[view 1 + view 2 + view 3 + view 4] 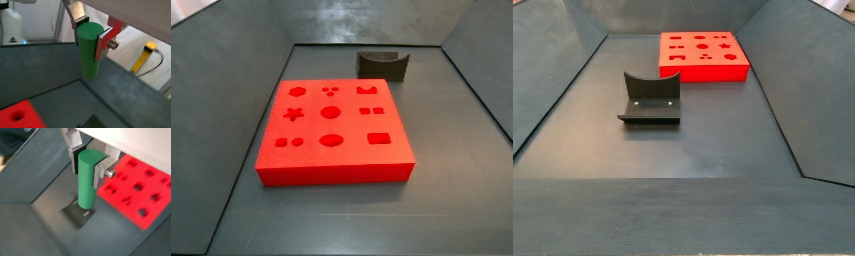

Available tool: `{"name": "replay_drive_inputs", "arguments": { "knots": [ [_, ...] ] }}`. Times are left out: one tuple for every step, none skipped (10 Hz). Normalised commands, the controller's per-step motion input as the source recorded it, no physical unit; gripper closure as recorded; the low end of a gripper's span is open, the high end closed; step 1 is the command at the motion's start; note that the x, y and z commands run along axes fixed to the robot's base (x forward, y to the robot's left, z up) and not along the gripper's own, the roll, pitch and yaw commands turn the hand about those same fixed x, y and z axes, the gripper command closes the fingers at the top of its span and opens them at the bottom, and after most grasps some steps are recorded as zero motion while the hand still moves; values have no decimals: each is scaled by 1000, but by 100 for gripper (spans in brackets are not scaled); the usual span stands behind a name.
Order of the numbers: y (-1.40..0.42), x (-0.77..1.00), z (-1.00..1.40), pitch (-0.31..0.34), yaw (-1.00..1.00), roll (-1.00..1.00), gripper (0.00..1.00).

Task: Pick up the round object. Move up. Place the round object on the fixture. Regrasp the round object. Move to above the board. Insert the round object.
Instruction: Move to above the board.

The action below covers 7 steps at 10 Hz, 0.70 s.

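The gripper (93, 34) pinched the smooth green cylindrical peg (89, 51) upright, above the dark floor, near the bright red board (137, 188).

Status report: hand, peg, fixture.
Hand shut on green peg, raised above the floor. Fixture empty. Red board unobstructed.

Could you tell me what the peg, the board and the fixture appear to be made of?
Peg, held in the end effector above the floor: likely smooth plastic, uniform green with a soft sheen. Board: probably matte plastic, evenly bright red with crisp recesses. Fixture: dark grey, dull; metal or plastic, can't tell.
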Motion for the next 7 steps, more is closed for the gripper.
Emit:
{"name": "replay_drive_inputs", "arguments": {
  "knots": [
    [-1000, -335, -206, -21, -191, -1000, 100],
    [-1000, -354, -205, -15, -190, -1000, 100],
    [-1000, -373, -209, -12, -186, -1000, 100],
    [-1000, -396, -209, -16, -176, -990, 100],
    [-706, -301, -150, -16, -126, -757, 100],
    [-307, -167, -66, -24, -55, -443, 100],
    [-132, -97, -25, -21, -27, -290, 100]
  ]
}}
